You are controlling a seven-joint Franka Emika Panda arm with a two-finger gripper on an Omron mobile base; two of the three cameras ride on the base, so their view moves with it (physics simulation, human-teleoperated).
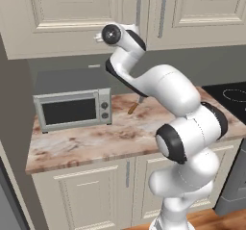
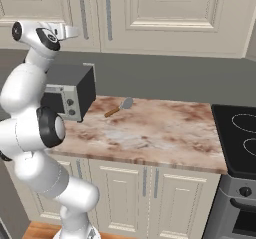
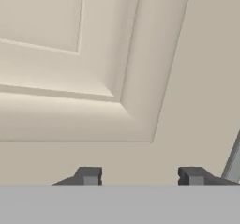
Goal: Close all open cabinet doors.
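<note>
Right in front of your hand camera, the two dark fingertips (image 3: 89, 176) sit up against the lower corner of a cream cabinet door (image 3: 93, 63). You can see a gap between the tips, and the gripper (image 3: 140, 177) stands open with nothing between the jaws. A grey bar handle (image 3: 233, 164) shows just beside the right tip. From your right base view, the gripper (image 2: 70, 31) points at the wall-cabinet doors above the toaster oven (image 2: 70, 95). You have open countertop (image 2: 160, 133) below, where a wooden-handled spatula (image 2: 119, 107) lies near the back, well apart from the stovetop (image 2: 240, 133).
</note>
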